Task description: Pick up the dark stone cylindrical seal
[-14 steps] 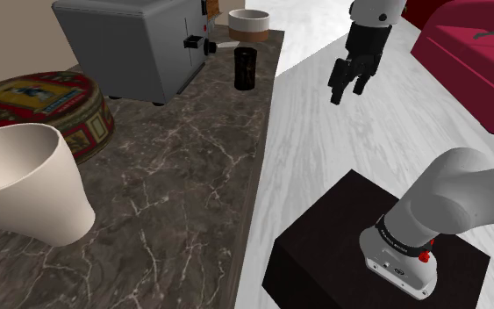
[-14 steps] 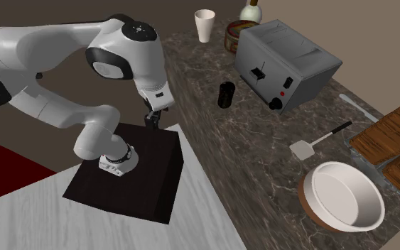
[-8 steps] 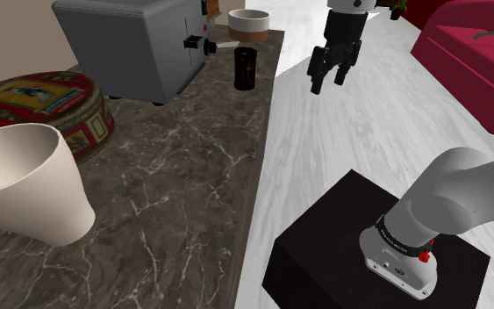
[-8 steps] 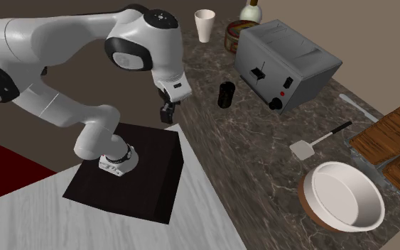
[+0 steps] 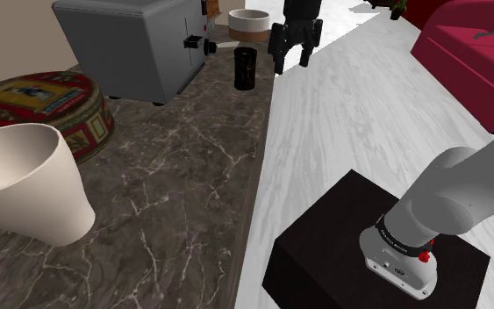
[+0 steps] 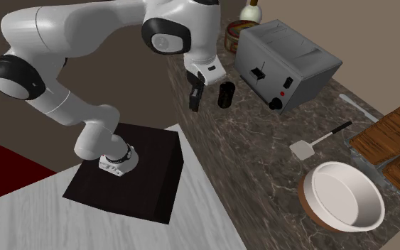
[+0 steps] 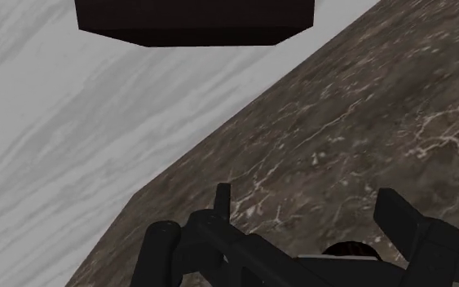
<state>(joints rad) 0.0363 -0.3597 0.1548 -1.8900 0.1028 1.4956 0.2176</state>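
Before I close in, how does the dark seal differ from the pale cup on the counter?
The seal is near-black; the cup is cream. The seal is a straight-sided cylinder, while the cup flares to an open rim. The seal stands beside the toaster, near the end effector; the cup sits at the counter's other end beside the patterned tin. Both rest on the dark marbled counter.

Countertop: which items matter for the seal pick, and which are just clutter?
Job: dark cylindrical seal; gripper, open, near the seal, not touching it.
Clutter: toaster; patterned round tin; white cup; bowl; spatula.
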